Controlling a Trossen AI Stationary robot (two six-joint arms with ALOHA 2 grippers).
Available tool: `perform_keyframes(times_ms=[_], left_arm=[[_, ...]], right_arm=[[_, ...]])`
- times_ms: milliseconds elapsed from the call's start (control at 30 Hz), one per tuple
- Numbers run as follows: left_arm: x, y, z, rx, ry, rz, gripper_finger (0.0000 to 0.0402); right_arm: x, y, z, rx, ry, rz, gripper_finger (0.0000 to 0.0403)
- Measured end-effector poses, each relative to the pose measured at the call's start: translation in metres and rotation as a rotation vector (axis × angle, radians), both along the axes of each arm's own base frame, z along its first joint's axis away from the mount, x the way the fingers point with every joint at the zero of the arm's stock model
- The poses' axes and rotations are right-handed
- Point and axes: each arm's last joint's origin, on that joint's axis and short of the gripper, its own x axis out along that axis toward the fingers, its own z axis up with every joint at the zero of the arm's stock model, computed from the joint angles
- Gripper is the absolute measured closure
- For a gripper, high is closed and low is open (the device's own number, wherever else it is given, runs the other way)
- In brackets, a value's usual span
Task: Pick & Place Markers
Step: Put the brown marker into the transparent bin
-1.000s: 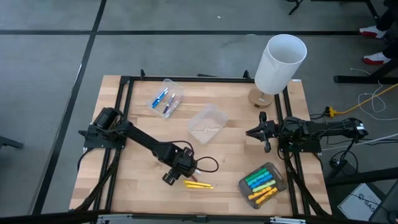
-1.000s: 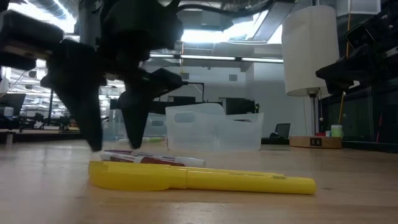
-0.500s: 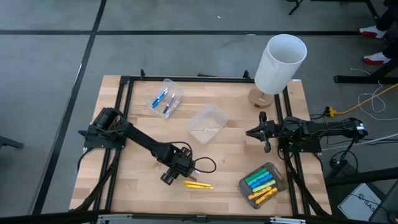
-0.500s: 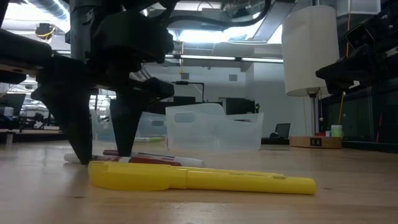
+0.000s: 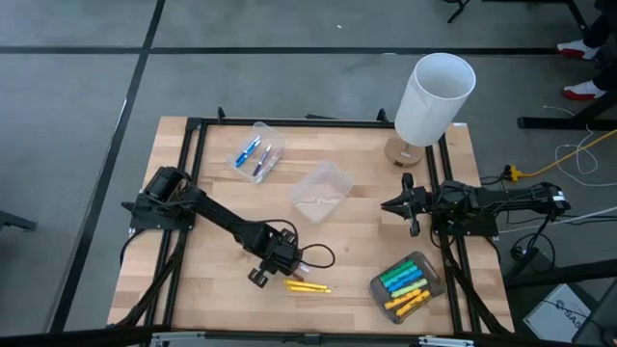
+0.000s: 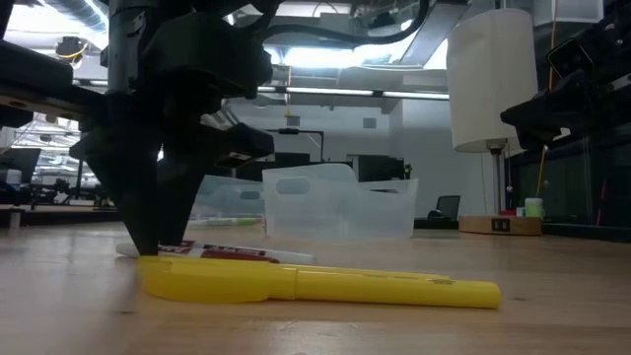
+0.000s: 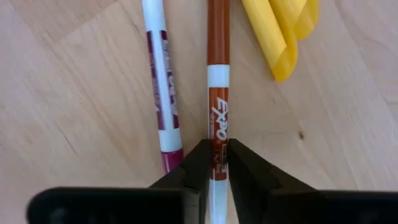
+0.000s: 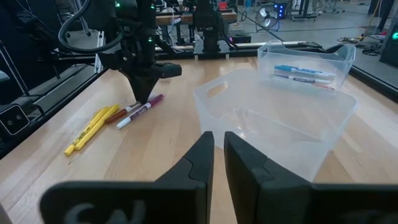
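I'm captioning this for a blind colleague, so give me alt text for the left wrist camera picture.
The left pincer is closed on a white marker with an orange-brown cap lying on the wooden table. A maroon-labelled marker lies alongside it, apart, and two yellow markers lie at the other side.

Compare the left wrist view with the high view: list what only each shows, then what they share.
Only the left wrist view: the left gripper shut on the brown-capped marker, the Expo print on its barrel, and a maroon marker lying free beside it.

Only the high view: the right gripper waiting at the table's right edge, the empty tub, the tub with blue markers, the tub of coloured markers, the white lamp.

Both: the yellow markers on the wooden table.
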Motion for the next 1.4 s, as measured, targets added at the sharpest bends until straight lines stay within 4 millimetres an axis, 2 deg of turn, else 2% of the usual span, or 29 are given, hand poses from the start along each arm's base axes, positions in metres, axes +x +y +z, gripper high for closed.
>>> perform_keyframes(times_ms=[167,700,1100,1400], left_arm=[[0.000,0.000,0.001,-0.004,-0.001,0.007,0.0374],[0.000,-0.001,0.002,-0.028,0.000,0.012,0.0400],[-0.001,0.000,0.001,-0.021,0.017,0.012,0.0342],[0.008,-0.004,0.014,-0.037,-0.013,0.018,0.0307]], right_arm=[[0.000,0.000,0.000,0.000,0.000,0.000,0.0363],[0.000,0.000,0.000,0.000,0.000,0.000,0.0363],[0.000,0.000,0.000,0.000,0.000,0.000,0.0363],[0.000,0.000,0.000,0.000,0.000,0.000,0.0363]])
